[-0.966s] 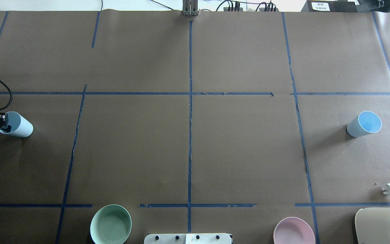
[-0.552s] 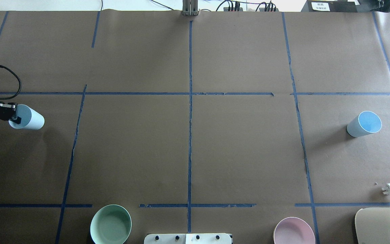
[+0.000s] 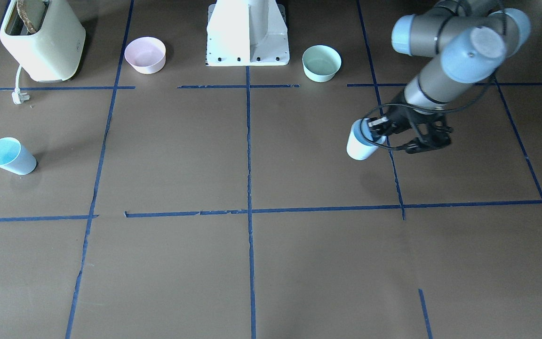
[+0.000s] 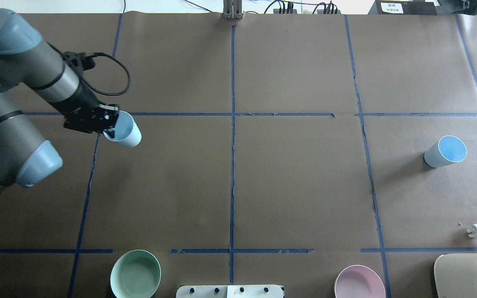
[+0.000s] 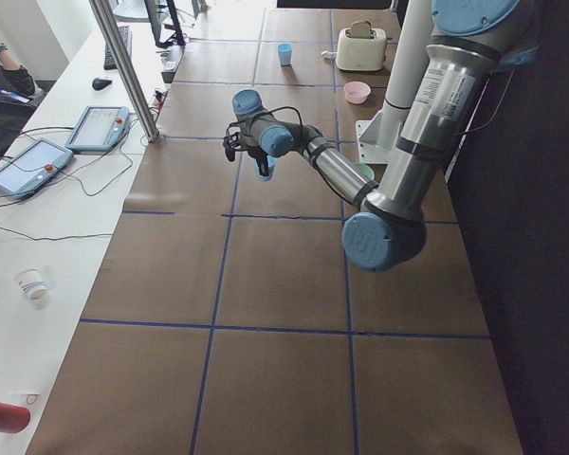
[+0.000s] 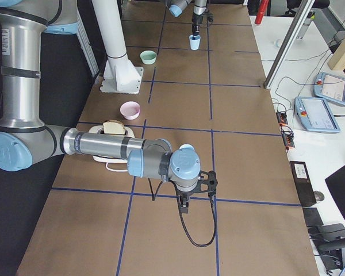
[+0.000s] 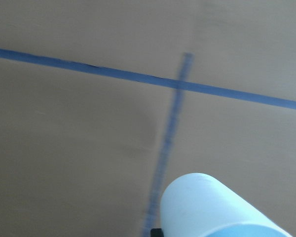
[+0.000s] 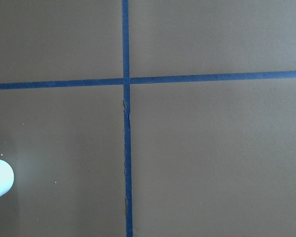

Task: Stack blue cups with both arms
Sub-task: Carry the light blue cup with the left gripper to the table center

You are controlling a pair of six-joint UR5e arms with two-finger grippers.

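Note:
My left gripper is shut on the rim of one light-blue cup and holds it tilted above the table, left of centre. The gripper and this cup also show in the front-facing view, and the cup fills the lower edge of the left wrist view. The other blue cup stands upright on the table at the right, also seen in the front-facing view. My right gripper shows only in the exterior right view, pointing down; I cannot tell whether it is open or shut.
A mint-green bowl and a pink bowl sit at the near edge either side of the white pedestal base. A toaster with its loose plug stands at the near right corner.
My left arm has carried its cup from the table's left edge rightward and a little farther away. The right cup has not moved.

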